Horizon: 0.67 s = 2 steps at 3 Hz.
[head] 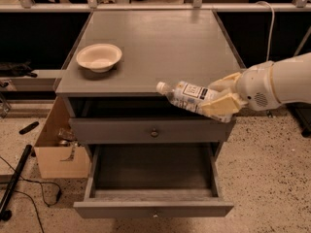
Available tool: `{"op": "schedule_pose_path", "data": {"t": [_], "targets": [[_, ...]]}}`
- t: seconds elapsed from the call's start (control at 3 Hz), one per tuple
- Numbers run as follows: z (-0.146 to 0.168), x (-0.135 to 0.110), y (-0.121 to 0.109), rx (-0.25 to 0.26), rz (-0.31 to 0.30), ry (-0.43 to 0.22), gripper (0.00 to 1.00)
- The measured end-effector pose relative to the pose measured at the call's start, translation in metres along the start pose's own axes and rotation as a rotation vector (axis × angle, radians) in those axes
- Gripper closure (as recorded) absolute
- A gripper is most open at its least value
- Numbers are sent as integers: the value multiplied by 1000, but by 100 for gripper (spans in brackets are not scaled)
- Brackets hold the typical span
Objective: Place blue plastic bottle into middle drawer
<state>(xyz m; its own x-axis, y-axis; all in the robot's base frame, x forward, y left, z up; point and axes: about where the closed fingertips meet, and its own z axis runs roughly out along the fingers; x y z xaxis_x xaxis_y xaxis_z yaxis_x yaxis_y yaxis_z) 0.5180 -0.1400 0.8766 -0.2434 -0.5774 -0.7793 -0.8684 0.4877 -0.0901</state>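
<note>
My gripper [219,99] comes in from the right and is shut on the blue plastic bottle [187,95]. The bottle is clear with a white cap and a pale label, and it lies tilted with its cap pointing left. It hangs in the air in front of the cabinet's front edge, above the right part of the middle drawer [153,208]. That drawer is pulled out wide and its dark box is open to view.
A cream round bowl [99,57] sits on the grey cabinet top [160,38] at the left. A slimmer drawer front with a round knob [154,132] is closed above the open drawer. A cardboard box [60,152] and cables [29,198] lie on the floor at the left.
</note>
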Motion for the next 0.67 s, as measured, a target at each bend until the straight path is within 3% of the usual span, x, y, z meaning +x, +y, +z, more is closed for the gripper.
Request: {"op": "schedule_pose_path", "data": {"t": [0.33, 0.67], "targets": [[15, -3, 6, -1, 3, -25, 100], [48, 9, 35, -28, 34, -61, 100]]}}
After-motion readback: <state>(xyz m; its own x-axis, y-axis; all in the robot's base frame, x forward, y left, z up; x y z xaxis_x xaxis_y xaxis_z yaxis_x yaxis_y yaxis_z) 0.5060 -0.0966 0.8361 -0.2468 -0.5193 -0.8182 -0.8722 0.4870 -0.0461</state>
